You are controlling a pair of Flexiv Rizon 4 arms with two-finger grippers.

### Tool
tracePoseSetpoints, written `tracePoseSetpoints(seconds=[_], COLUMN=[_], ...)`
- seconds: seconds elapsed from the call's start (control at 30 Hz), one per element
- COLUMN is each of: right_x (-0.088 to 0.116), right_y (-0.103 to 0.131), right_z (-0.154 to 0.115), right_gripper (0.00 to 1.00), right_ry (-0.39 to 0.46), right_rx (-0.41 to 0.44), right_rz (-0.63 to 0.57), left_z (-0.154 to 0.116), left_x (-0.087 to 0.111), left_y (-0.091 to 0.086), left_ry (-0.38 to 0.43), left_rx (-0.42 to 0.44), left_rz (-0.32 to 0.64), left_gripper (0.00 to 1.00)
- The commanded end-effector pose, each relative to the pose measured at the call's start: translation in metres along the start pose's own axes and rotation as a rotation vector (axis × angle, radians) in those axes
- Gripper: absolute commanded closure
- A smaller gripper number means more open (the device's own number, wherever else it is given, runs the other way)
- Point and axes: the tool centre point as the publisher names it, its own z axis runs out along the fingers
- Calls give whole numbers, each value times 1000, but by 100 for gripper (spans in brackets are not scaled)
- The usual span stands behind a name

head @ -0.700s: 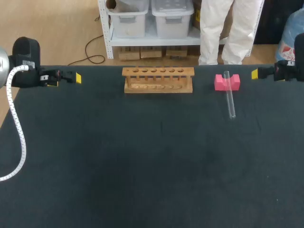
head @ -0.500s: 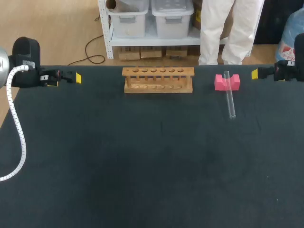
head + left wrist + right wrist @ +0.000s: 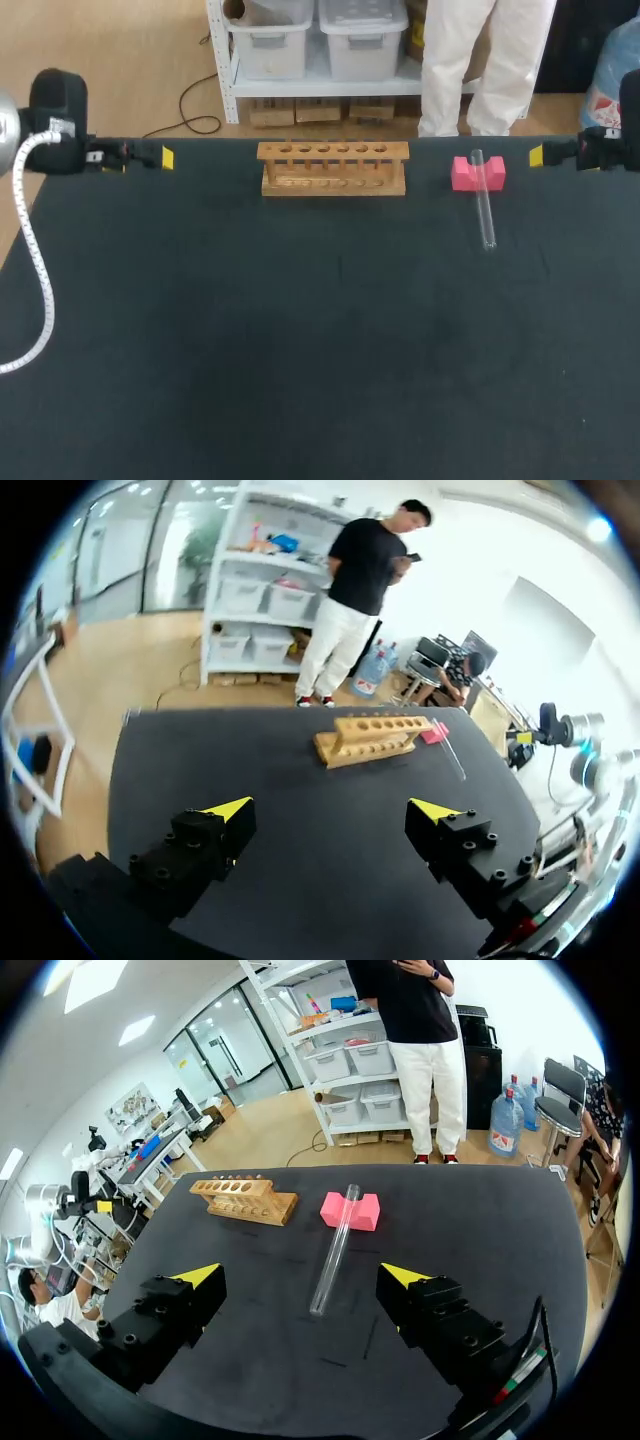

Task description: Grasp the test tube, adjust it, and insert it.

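Observation:
A clear glass test tube lies on the black table, its far end propped on a pink notched block. To their left stands a wooden rack with a row of empty holes. My right gripper hovers open at the table's far right edge, beside the block; in its wrist view the test tube lies ahead between the open fingers of the right gripper. My left gripper is open at the far left edge, with the rack and tube well ahead of the left gripper.
The black table spreads bare in front of the rack and tube. A white corrugated cable from my left arm hangs over the table's left side.
My left arm has risen or drawn back slightly at the far left edge, its gripper and cable shifting a little. The right arm, tube, block and rack have not moved.

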Motion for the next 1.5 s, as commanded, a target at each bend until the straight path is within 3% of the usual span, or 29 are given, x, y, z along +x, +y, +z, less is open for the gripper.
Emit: tracePoseSetpoints(seconds=[0.03,0.23,0.33,0.53,0.7,1.07,1.5], right_x=[0,0,0,0,0,0,0], right_y=[1,1,1,1,1,1,1], right_z=[0,0,0,0,0,0,0], right_gripper=[0,0,0,0,0,0,0], right_ry=[1,1,1,1,1,1,1], right_rx=[7,7,7,7,7,7,7], right_rz=[0,0,0,0,0,0,0], left_z=[4,6,12,32,53,96,129], left_x=[-9,-13,-17,-21,-18,-25,-40], left_y=[13,13,15,20,24,29,21], left_ry=[-41,-74,-105,-159,-193,-277,-284], left_rx=[181,389,493,617,636,647,629], left_rz=[131,330,367,454,536,598,640], left_gripper=[0,0,0,0,0,0,0])
